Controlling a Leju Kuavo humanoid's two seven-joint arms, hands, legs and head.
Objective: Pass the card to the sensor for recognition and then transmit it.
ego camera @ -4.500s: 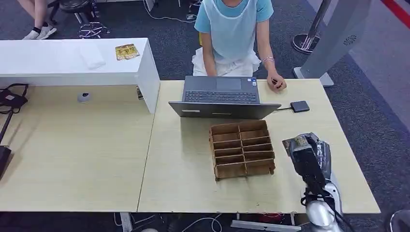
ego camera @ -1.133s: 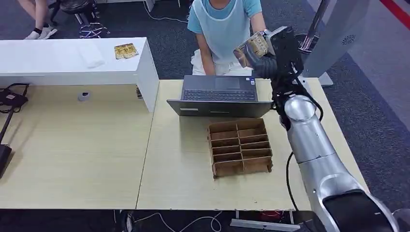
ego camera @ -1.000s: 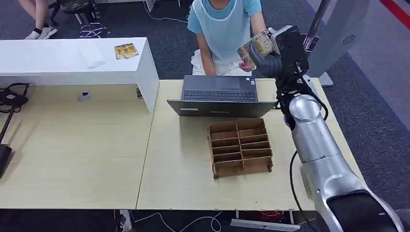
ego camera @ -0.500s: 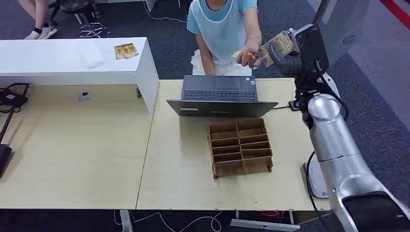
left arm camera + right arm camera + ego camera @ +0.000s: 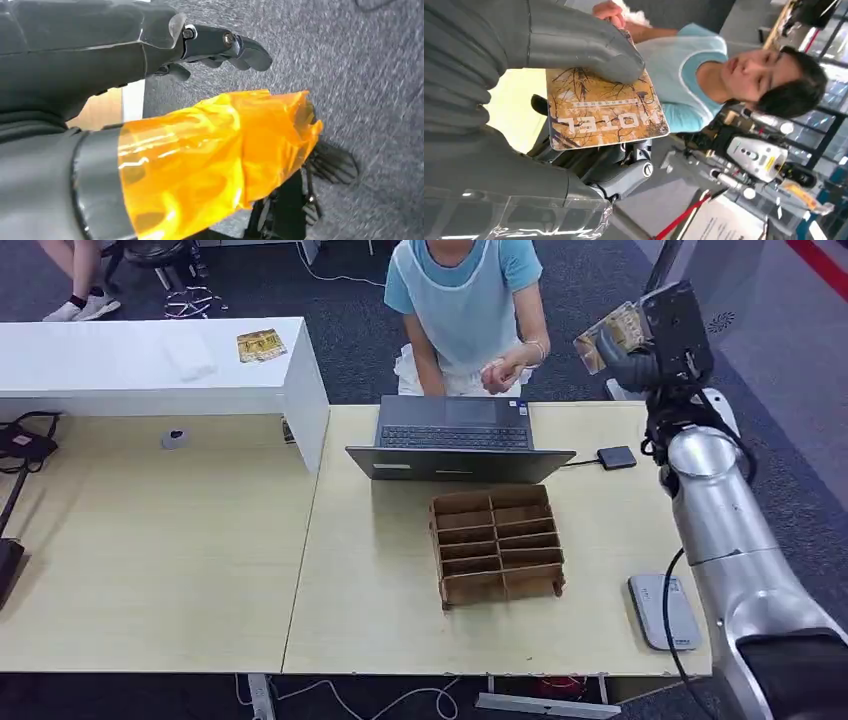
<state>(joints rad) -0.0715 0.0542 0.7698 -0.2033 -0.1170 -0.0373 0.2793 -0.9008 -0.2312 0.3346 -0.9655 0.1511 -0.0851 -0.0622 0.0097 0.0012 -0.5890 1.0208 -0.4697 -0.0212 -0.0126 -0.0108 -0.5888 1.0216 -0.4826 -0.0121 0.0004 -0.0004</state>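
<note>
My right hand point(image 5: 662, 332) is raised high beyond the table's far right corner. It pinches a tan, tree-patterned card point(image 5: 611, 332) between thumb and fingers. In the right wrist view the card point(image 5: 604, 112) reads "HOTEL", with the thumb point(image 5: 589, 50) pressed on its face and darker fingers beneath. A flat grey sensor pad point(image 5: 663, 612) lies near the table's right front edge, well below and behind the hand. The person in a light blue top point(image 5: 465, 300) sits behind the laptop, one hand point(image 5: 500, 373) held in front of the waist, apart from the card. My left hand point(image 5: 150, 55), its thumb wrapped in orange tape, hangs over carpet holding nothing.
An open laptop point(image 5: 455, 435) stands mid-table with a wooden divided box point(image 5: 497, 545) in front of it. A small black device point(image 5: 617, 457) on a cable lies right of the laptop. A white counter point(image 5: 150, 365) at back left carries more cards point(image 5: 262, 345). A grey kiosk point(image 5: 705, 300) stands behind my right hand.
My right arm moved up and forward with the card, from over the table's right front to past the table's corner. The person's hand reached up toward the card half a second ago and has since dropped back.
</note>
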